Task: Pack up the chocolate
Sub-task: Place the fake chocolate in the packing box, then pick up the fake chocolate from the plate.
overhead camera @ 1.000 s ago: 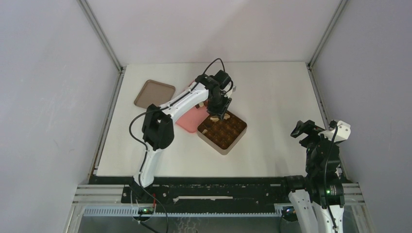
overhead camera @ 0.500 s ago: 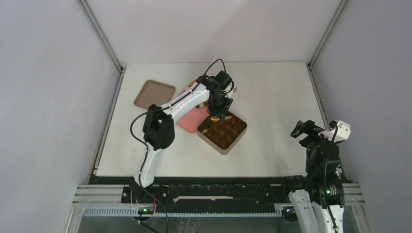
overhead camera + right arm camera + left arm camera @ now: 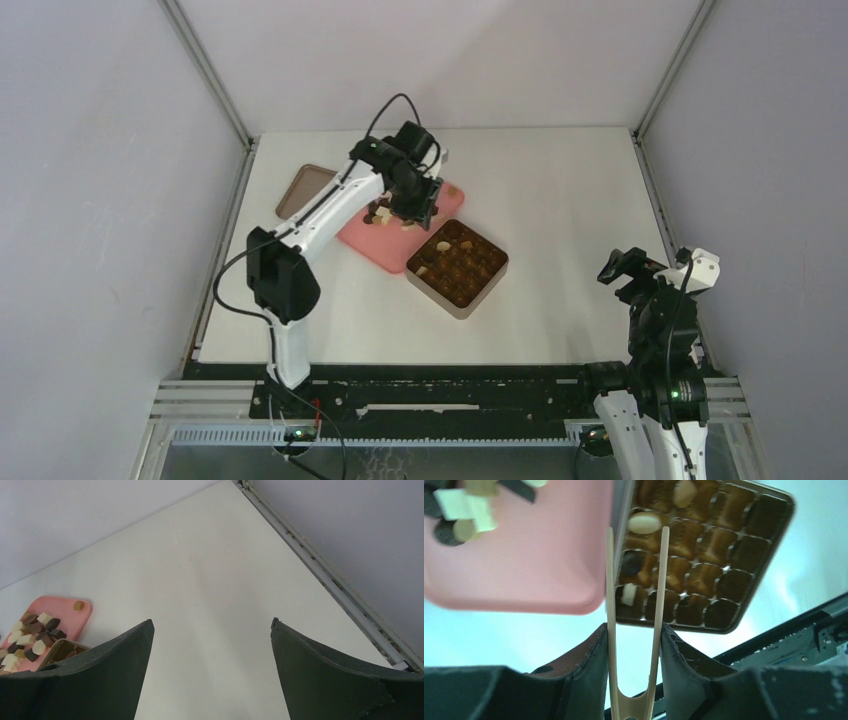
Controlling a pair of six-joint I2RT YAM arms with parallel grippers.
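Most chocolate point(image 3: 459, 510) lies heaped on the pink tray point(image 3: 524, 560). A few pieces sit in cells of the tin point(image 3: 769, 520), at the tray's 4 o'clock from above. Left fingers point(image 3: 584, 675), partly closed, pinch the wooden tongs point(image 3: 610, 600), whose tips stand apart; only the left wrist shows this. Right fingers point(image 3: 100, 680) gape wide, holding nothing, above the table point(image 3: 210, 580). The top view alone shows a brown lid point(image 3: 297, 190) at the tray's 10 o'clock.
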